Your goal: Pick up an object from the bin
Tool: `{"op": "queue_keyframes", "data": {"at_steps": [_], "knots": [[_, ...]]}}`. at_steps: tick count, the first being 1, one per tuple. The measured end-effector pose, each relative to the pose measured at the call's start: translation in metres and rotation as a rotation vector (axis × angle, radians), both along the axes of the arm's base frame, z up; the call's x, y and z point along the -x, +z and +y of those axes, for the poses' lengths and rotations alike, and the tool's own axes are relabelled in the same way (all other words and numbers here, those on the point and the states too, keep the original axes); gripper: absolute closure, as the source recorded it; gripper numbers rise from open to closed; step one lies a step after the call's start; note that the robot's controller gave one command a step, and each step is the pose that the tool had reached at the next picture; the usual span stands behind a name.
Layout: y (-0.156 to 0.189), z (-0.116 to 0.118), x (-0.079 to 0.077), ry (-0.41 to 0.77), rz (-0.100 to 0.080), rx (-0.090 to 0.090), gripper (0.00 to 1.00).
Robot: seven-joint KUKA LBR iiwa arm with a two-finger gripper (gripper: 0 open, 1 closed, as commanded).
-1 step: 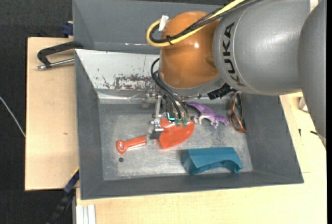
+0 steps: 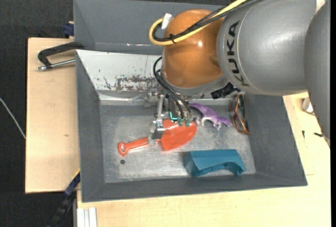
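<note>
bin: the grey metal bin point(image 2: 89, 131) has sloping walls and a flat floor, so the few loose things lie in the lower middle, where the walls funnel them.
arm: the grey arm point(image 2: 273, 37) reaches in from the right and bends down over the floor, its rounded orange cover point(image 2: 189, 47) hanging above the wrist and hiding much of the far side.
tool: the tool point(image 2: 169, 122) points straight down at the bin's middle, low enough to be at the broad end of the orange-red plastic scoop with a long handle point(image 2: 176, 138).
tool state: i cannot tell whether it is released or clenched, because the wrist parts and wires crowd the tip.
task's thing: the scoop lies flat on the floor, bowl to the right under the tool, and the thin handle runs left to a round end; judging by this, it is the likely pick.
why there: the bowl end is the thicker part and probably gives more to grip than the slim handle, which fits the tool's place over it.
neighbours: a purple plastic toy animal point(image 2: 211, 114) lies just right of the tool, near the back of the floor, and a teal plastic arch-shaped block point(image 2: 214, 162) rests near the front wall, apart from the scoop.
risk: the purple toy is close, so a wide approach could nudge it.
progress: nothing appears lifted yet; the scoop rests on the floor.
</note>
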State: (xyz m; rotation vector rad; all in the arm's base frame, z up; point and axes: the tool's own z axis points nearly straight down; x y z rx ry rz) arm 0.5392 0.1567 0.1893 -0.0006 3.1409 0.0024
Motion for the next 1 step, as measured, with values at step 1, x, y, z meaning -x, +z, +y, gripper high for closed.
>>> {"op": "queue_keyframes", "data": {"at_steps": [1], "knots": [[-0.0486, -0.0006, 0.0135, 0.043, -0.007, -0.001, 0.00]]}}
